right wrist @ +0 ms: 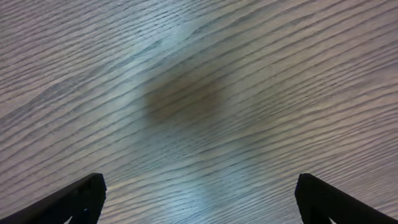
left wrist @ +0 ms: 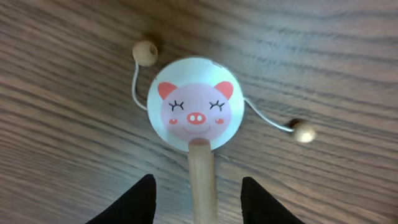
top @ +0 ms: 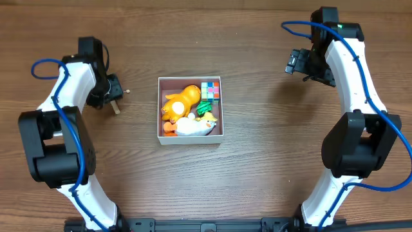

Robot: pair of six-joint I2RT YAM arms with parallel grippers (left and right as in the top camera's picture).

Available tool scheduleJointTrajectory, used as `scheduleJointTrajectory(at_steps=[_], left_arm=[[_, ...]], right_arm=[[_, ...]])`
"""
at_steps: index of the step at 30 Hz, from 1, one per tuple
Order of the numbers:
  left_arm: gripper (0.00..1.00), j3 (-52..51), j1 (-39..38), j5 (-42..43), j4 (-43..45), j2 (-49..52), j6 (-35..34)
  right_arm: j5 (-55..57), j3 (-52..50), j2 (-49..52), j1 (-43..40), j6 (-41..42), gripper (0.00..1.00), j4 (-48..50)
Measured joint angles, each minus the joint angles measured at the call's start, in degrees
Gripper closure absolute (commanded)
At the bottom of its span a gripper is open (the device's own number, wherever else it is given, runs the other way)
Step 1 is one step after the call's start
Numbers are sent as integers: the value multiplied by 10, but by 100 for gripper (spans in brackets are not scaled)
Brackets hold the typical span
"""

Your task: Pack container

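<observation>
The container [top: 159,116], a square white-walled box, stands at the table's middle. It holds an orange toy animal [top: 182,100], a coloured cube [top: 210,90], a white toy [top: 195,127] and small green and yellow pieces. A pig-face rattle drum [left wrist: 196,109] with a wooden handle [left wrist: 203,177] and two beads on strings lies on the table. In the overhead view the handle [top: 116,107] shows under my left gripper [top: 109,90]. My left gripper [left wrist: 198,190] is open, its fingers either side of the handle, not touching it. My right gripper [top: 299,64] is open and empty.
One bead [left wrist: 145,53] lies at the drum's upper left, the other [left wrist: 304,132] at its right. The right wrist view shows only bare wood-grain table [right wrist: 199,112] between the right gripper's fingers [right wrist: 199,199].
</observation>
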Motion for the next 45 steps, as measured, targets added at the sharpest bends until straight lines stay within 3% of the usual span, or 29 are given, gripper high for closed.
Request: scheduleJointTrajectory(at_steps=[9, 13, 18, 23, 29, 38, 45], left_arm=[[54, -53, 0, 0, 37, 0, -26], [61, -57, 0, 0, 47, 0, -32], [61, -86, 0, 0, 83, -10, -40], [68, -92, 0, -1, 95, -14, -40], [87, -92, 0, -3, 96, -14, -40], [82, -75, 0, 2, 50, -14, -25], [80, 43, -34, 27, -20, -68, 12]], right_arm=[[0, 0, 0, 0, 0, 0, 0], [0, 0, 0, 0, 0, 0, 0], [0, 0, 0, 0, 0, 0, 0], [0, 0, 0, 0, 0, 0, 0], [0, 0, 0, 0, 0, 0, 0], [0, 0, 0, 0, 0, 0, 0], [0, 0, 0, 0, 0, 0, 0]])
